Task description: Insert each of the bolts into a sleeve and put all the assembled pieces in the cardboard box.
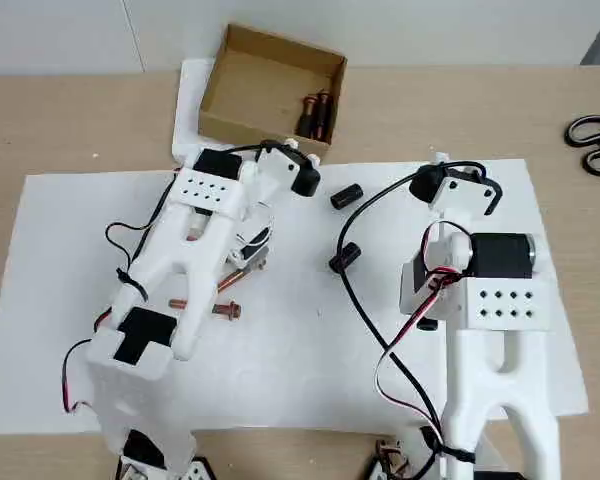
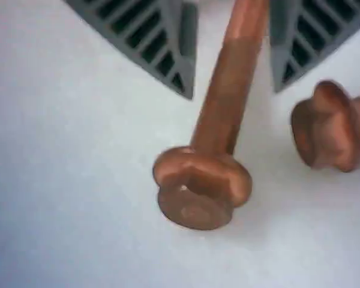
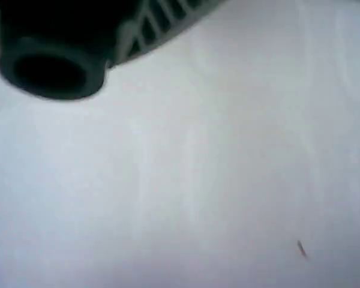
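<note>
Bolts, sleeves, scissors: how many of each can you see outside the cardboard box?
Copper bolts: 3
Black sleeves: 3
Scissors: 1
Total: 7

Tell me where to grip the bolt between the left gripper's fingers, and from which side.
Grip the bolt on its straight shank, from above, one finger each side. It lies flat on the paper, and its flared head looks too wide.

A black sleeve (image 3: 48,66) is gripped by ribbed grey fingers (image 3: 162,21) above white paper (image 3: 198,180).
</note>
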Available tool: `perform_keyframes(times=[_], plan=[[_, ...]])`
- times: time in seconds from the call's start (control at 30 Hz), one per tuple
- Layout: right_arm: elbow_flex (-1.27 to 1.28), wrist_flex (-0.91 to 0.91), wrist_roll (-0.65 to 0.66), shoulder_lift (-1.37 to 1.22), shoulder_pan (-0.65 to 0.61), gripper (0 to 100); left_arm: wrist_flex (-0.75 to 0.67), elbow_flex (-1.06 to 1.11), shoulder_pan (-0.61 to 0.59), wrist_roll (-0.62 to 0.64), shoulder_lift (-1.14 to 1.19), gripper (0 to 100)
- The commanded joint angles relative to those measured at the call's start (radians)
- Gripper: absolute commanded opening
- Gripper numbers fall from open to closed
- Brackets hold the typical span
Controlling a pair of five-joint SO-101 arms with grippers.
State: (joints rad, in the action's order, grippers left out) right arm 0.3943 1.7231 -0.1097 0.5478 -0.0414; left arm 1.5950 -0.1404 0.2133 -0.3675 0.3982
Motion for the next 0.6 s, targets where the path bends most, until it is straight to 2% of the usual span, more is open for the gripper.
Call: perform_keyframes(times=[0.0, 0.57], plan=[[-0.005, -0.010, 0.009, 0.021, 0.012, 0.3, -0.025, -0.042, 0.008, -0.006, 0.018, 8], [-0.005, -0.015, 0.009, 0.021, 0.012, 0.3, -0.055, -0.087, 0.009, -0.005, 0.129, 8]])
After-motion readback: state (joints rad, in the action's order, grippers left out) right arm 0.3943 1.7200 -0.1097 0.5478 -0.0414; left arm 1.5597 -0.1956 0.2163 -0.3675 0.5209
